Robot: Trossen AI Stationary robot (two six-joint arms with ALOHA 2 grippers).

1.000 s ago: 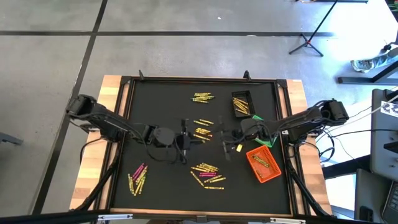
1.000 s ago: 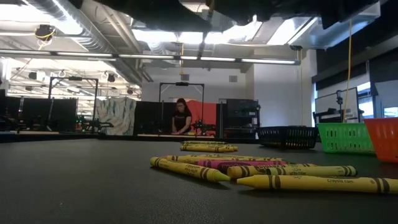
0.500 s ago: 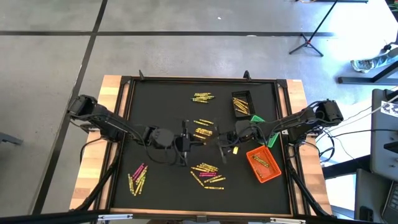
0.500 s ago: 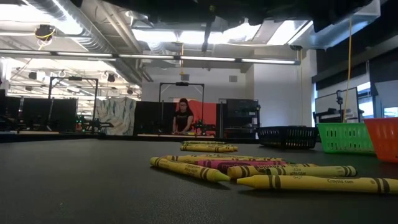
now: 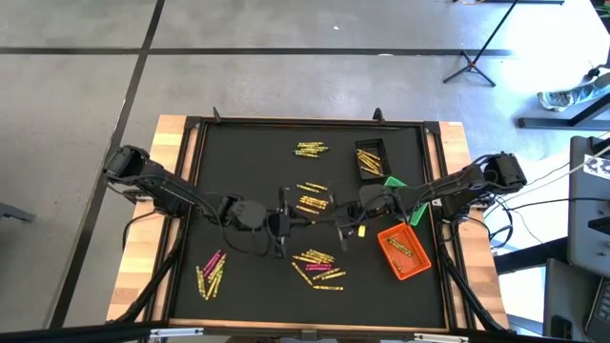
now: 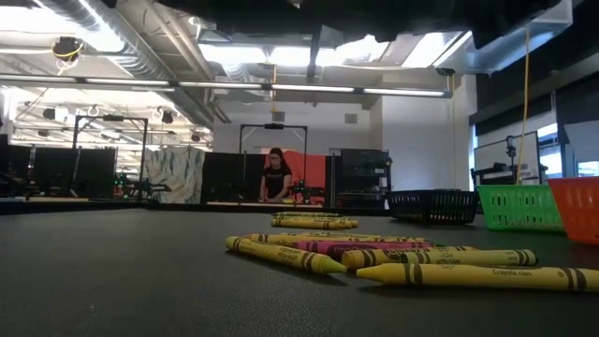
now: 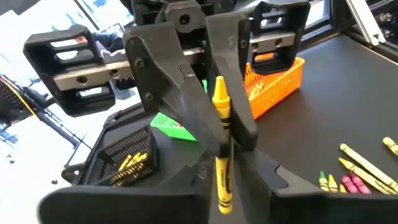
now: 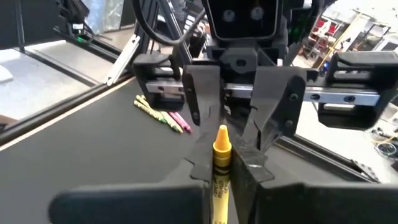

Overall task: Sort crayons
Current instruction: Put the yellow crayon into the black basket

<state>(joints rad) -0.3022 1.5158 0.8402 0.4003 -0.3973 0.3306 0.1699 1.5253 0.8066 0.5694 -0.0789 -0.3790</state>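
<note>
Handoff in mid-air over the middle of the black table (image 5: 238, 152): right pincer (image 8: 219, 163) is clamped on a yellow wax crayon (image 8: 219, 163), long axis upright, crosswise to the left pincer (image 7: 219, 134), whose loosening fingers flank it. Orange plastic bin (image 5: 403, 251) lies beyond, right arm's side.

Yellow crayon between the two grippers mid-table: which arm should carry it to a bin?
Right. The right gripper grips the yellow crayon, and the black bin, green bin and orange bin all sit on its side; the left gripper is farther from them.
</note>
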